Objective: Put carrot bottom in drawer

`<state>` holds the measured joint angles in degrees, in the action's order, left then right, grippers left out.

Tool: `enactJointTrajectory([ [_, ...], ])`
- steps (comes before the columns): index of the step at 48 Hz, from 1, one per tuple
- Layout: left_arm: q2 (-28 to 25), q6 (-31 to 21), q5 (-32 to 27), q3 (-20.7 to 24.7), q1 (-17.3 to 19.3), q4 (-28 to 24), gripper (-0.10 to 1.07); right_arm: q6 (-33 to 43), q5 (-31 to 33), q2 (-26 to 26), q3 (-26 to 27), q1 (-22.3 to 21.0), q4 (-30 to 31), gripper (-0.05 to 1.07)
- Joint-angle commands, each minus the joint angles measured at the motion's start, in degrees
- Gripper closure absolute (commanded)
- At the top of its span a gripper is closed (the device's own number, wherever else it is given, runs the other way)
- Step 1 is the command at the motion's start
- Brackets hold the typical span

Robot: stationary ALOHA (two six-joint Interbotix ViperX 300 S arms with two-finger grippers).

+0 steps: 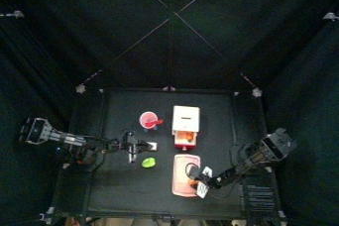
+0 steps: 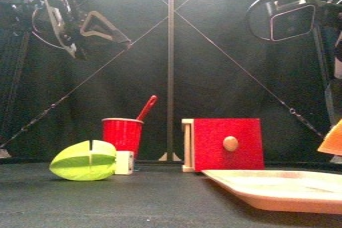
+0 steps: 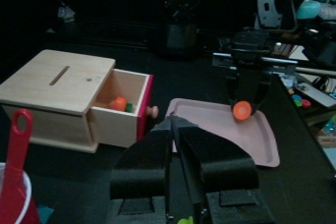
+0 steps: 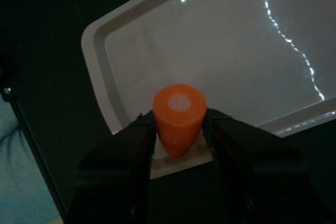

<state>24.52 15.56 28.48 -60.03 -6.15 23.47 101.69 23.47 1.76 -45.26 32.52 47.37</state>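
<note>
The carrot [image 4: 179,115], a short orange stub, stands upright between the jaws of my right gripper [image 4: 180,132], which is shut on it. It hangs over one end of a salmon-pink tray [image 4: 237,51]. The left wrist view shows the same carrot [image 3: 242,109] above the tray's [image 3: 223,135] far end. The drawer [image 3: 122,122], with a red front and a knob, is pulled out of the cream box [image 3: 59,81], and an orange piece [image 3: 117,102] lies inside it. My left gripper [image 3: 184,140] is shut and empty, left of the tray and apart from it.
A red cup [image 2: 122,132] with a red stick in it stands left of the box. A bright green lump [image 2: 83,160] lies in front of the cup. The pink tray [image 1: 179,166] lies in front of the drawer's red face [image 2: 225,144].
</note>
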Motion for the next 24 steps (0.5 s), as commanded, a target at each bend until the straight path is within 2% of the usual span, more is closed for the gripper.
enactJointTrajectory([
  [1,0.0,0.09,0.53,1.05,-0.09,0.09,0.49,0.18,0.0,1.93,1.23,-0.35,-0.09,0.31],
  [6,0.0,0.09,0.53,1.05,-0.09,0.0,0.49,0.09,0.09,2.55,1.49,-0.7,0.18,0.31],
  [14,0.09,0.18,0.53,0.97,-0.09,0.0,0.49,0.0,0.35,5.54,0.97,-3.6,1.32,0.31],
  [24,0.0,0.18,0.79,1.41,-0.09,-0.09,0.49,0.09,0.88,11.95,-0.44,-11.07,7.47,0.31],
])
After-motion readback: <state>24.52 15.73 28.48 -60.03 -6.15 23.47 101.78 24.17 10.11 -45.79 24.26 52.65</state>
